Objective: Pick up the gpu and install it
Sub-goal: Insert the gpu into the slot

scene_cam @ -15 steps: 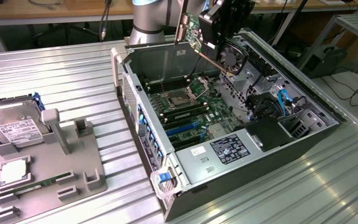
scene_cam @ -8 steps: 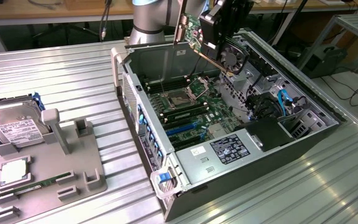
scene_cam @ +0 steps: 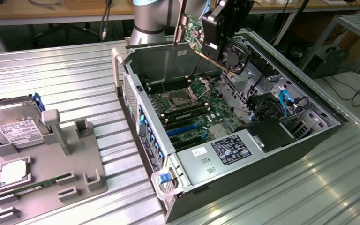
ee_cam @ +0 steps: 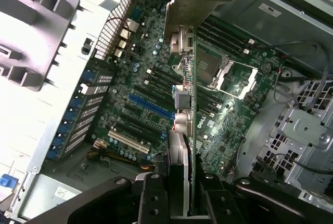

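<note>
gpu (ee_cam: 187, 125) sits edge-on in the wrist view, so its fan face is hidden, and its near end vanishes inside the tool (ee_cam: 179, 203). Print on the black label (scene_cam: 231, 150) is way too tiny to read.

An open computer case (scene_cam: 320, 136) lay across the frame's centre on a ribbed metal table (scene_cam: 280, 192), its motherboard (scene_cam: 192, 117) exposed. At the exterior view's lower left, a grey holder (scene_cam: 80, 168) carried a hard drive (scene_cam: 14, 126) and a green memory stick (scene_cam: 36, 185).
</note>
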{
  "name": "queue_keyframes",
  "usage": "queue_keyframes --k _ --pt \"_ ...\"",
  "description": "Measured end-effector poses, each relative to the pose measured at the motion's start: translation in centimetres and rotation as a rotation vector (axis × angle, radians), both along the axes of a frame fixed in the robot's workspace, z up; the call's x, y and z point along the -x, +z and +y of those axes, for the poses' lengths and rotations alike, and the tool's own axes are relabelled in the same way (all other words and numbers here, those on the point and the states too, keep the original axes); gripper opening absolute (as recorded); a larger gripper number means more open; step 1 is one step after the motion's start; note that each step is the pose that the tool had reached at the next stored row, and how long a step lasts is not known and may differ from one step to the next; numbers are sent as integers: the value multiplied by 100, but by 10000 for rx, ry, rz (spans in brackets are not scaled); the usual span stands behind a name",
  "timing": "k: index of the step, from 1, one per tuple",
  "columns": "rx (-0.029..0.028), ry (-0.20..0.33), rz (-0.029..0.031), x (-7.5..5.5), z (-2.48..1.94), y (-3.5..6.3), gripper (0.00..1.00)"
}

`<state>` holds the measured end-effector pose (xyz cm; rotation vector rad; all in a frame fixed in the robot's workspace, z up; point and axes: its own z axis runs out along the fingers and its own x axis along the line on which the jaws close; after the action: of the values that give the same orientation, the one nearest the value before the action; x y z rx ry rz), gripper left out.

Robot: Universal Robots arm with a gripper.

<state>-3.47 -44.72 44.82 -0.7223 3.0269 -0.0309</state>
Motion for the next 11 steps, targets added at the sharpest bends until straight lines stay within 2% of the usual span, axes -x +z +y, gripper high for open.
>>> queue_keyframes --k 11 --pt "0 762 0 0 0 0 28"
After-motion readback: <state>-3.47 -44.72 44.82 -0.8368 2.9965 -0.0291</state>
